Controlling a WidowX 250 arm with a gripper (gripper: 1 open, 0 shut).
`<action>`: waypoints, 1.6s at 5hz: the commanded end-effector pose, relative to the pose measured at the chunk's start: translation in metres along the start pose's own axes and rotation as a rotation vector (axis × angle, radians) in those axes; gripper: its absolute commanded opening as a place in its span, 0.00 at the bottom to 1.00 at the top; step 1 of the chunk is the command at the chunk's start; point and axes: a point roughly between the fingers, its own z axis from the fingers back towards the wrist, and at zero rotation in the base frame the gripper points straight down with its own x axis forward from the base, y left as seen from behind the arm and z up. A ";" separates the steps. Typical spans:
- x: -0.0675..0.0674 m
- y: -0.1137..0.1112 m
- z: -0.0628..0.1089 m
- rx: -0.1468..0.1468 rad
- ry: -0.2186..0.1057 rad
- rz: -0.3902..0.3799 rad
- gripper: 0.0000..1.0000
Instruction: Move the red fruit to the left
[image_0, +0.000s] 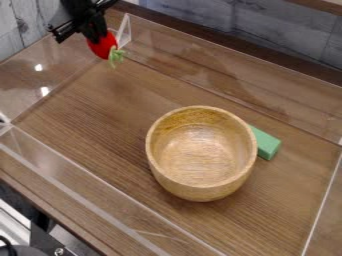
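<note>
The red fruit (103, 45) is a small red toy with a light green cap at its lower right. It hangs just above the wooden table near the far left corner. My black gripper (94, 36) comes down from the top edge and is shut on the red fruit's upper end. The fingers are partly lost against the dark arm.
A round wooden bowl (202, 152) stands right of centre. A flat green block (266, 145) lies against its right side. Clear plastic walls (40, 75) ring the wooden table top (107, 130). A grey plank wall runs behind.
</note>
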 end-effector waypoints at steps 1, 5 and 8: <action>0.028 0.002 -0.001 -0.023 -0.076 0.015 0.00; 0.030 0.009 -0.011 -0.015 -0.076 -0.054 0.00; 0.024 0.015 -0.035 0.012 -0.077 -0.011 0.00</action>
